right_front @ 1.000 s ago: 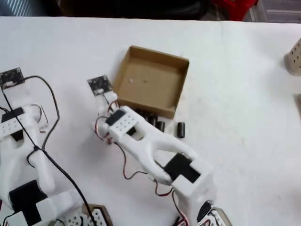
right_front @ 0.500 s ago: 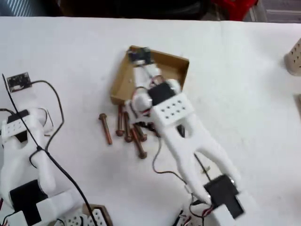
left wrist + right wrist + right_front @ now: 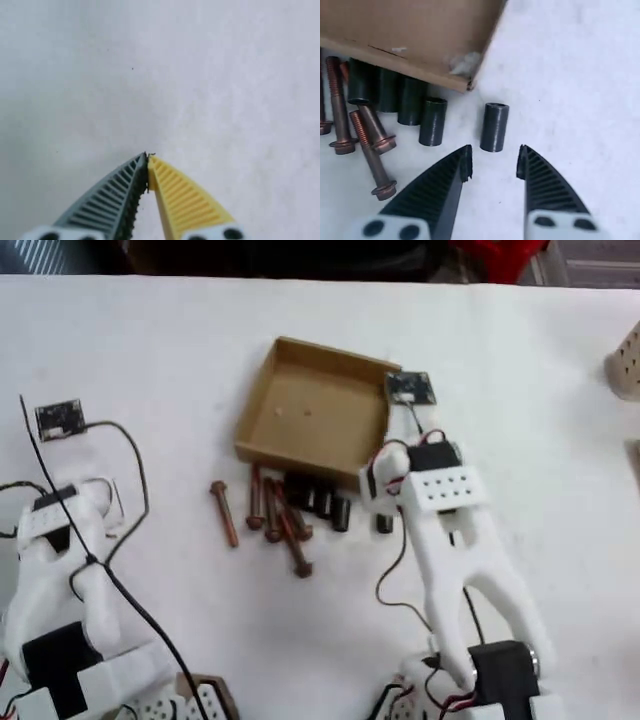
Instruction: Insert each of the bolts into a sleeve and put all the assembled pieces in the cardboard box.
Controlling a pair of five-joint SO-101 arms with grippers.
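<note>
High view shows the white tabletop point(image 3: 520, 360) with the cardboard box point(image 3: 310, 415) near its middle. The right claw point(image 3: 494, 162) is moderately open, with a lone upright sleeve point(image 3: 494, 126) just beyond its tips, near the box's corner. The left claw point(image 3: 148, 165) is closed over bare tabletop. Copper bolts point(image 3: 275, 515) lie heaped before the box, beside a row of dark sleeves point(image 3: 395, 97).

White table point(image 3: 150, 330) (perforated object point(image 3: 626, 364) at edge)
</note>
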